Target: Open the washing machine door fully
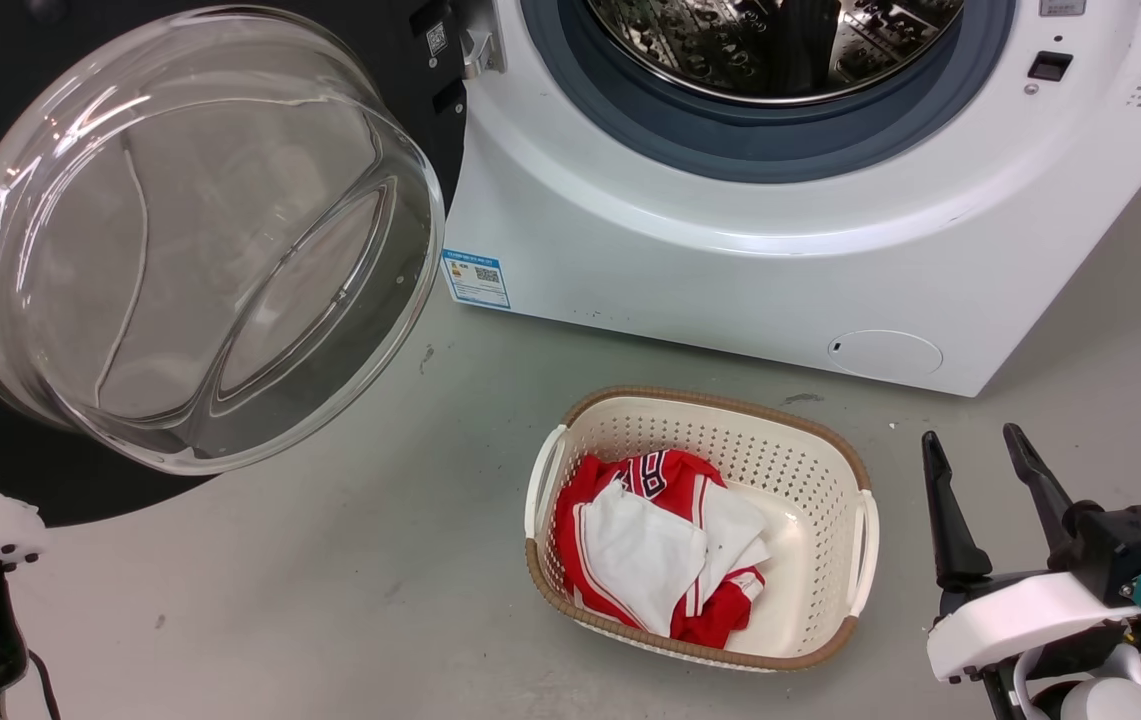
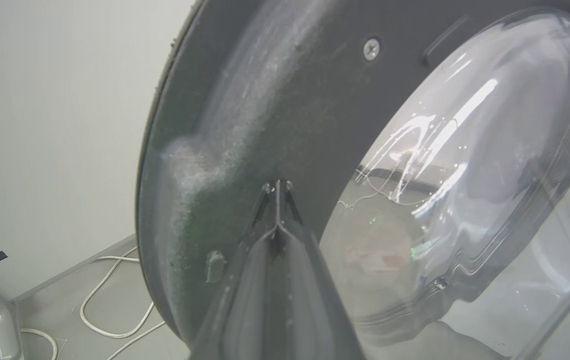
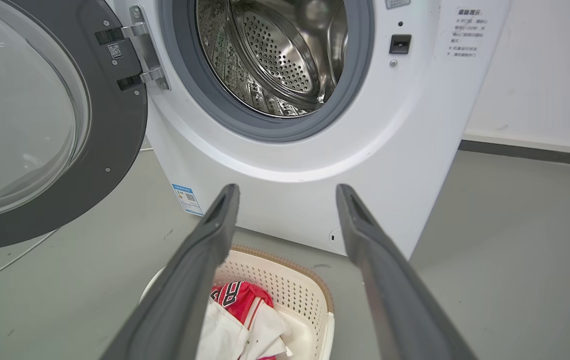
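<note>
We are setting our left end effector [image 2: 277, 189], its two fingers drawn together into one blunt tip, against the dark inner rim of the washing machine door [image 1: 200, 240]. With the fingers together like this, we judge it is serving as a pusher rather than a clamp. The door is hanging wide off its hinge [image 3: 145, 50] at ten o'clock in the head view, beside the washing machine [image 1: 730, 270] at one o'clock. We are holding our right end effector [image 1: 972, 434] at four o'clock, fingers apart and gripping nothing, well apart from the door. The laundry basket [image 1: 720, 400] of red and white clothes [image 1: 650, 540] is sitting at six o'clock, seemingly outside the door's arc. A white cable [image 2: 100, 300] is lying on the floor [image 1: 330, 580] beyond the door's edge.
</note>
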Motion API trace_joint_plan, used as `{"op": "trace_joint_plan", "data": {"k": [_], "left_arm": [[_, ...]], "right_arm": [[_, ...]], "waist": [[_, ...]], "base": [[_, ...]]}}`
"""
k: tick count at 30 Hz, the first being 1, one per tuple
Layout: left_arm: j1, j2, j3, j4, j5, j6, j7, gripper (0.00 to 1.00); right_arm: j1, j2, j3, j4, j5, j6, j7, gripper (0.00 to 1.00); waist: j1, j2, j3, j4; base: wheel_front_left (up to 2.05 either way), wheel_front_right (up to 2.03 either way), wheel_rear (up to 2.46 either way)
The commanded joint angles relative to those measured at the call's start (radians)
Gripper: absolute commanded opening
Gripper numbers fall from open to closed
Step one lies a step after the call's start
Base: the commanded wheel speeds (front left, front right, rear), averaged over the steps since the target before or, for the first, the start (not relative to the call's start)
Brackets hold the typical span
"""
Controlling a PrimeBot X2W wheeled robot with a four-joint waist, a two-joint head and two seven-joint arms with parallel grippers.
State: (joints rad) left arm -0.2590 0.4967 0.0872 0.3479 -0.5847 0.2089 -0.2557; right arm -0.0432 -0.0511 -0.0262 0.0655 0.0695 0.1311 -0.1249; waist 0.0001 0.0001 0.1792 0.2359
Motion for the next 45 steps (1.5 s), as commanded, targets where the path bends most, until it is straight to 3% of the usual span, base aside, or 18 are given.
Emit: {"op": "trace_joint_plan", "data": {"k": [1, 10, 17, 18, 19, 20, 21, 22, 39, 45], "left_arm": [[-0.013, 0.002, 0.004, 0.009, 0.008, -0.005, -0.003, 0.0], [0.107, -0.054, 0.012, -0.107, 0.085, 0.005, -0.011, 0.0], [0.268, -0.168, 0.013, -0.302, 0.18, 0.001, -0.01, 0.0], [0.327, -0.242, -0.02, -0.375, 0.24, -0.015, -0.009, 0.0], [0.335, -0.252, -0.027, -0.385, 0.252, -0.023, -0.009, 0.0], [0.341, -0.265, -0.032, -0.389, 0.26, -0.031, -0.009, 0.41], [0.346, -0.279, -0.043, -0.392, 0.271, -0.04, -0.009, 0.91], [0.351, -0.291, -0.053, -0.393, 0.283, -0.046, -0.01, 1.0], [0.218, -0.386, -0.127, -0.376, 0.433, -0.155, -0.009, 1.0], [0.191, -0.401, -0.139, -0.35, 0.462, -0.17, -0.01, 1.0]], "right_arm": [[-0.013, 0.002, -0.003, 0.001, 0.0, -0.001, -0.003, 1.0], [-0.003, 0.002, 0.007, 0.022, 0.025, -0.001, -0.017, 1.0], [0.016, 0.002, 0.01, 0.039, 0.036, -0.001, -0.022, 1.0], [0.025, 0.002, 0.011, 0.044, 0.038, -0.001, -0.023, 1.0], [0.025, 0.002, 0.012, 0.045, 0.038, -0.001, -0.024, 1.0], [0.025, 0.002, 0.011, 0.044, 0.038, -0.001, -0.023, 1.0], [0.024, 0.002, 0.011, 0.044, 0.037, -0.001, -0.024, 1.0], [0.025, 0.002, 0.012, 0.043, 0.037, -0.001, -0.024, 1.0], [0.019, 0.002, -0.023, -0.036, -0.005, -0.001, -0.019, 1.0], [0.023, 0.002, -0.033, -0.077, -0.014, -0.001, -0.012, 1.0]], "waist": [[-0.0001, -0.0001, -0.002, -0.002], [-0.0001, -0.0001, -0.039, -0.028], [-0.0001, -0.0001, -0.077, -0.045], [-0.0001, -0.0001, -0.095, -0.055], [-0.0001, -0.0001, -0.1, -0.059], [-0.0001, -0.0001, -0.101, -0.062], [-0.0001, -0.0001, -0.104, -0.065], [-0.0001, -0.0001, -0.106, -0.07], [-0.0001, -0.0001, -0.123, -0.2], [-0.0001, -0.0001, -0.126, -0.236]], "base": [[0.0, 0.0, 0.0], [0.0, 0.0, 0.0], [0.0, 0.0, 0.0], [0.0, 0.0, 0.0], [0.0, 0.0, 0.0], [0.0, 0.0, 0.0], [0.0, 0.0, 0.0], [0.0, 0.0, 0.0], [0.0, 0.0, 0.0], [0.0, 0.0, 0.0]]}}
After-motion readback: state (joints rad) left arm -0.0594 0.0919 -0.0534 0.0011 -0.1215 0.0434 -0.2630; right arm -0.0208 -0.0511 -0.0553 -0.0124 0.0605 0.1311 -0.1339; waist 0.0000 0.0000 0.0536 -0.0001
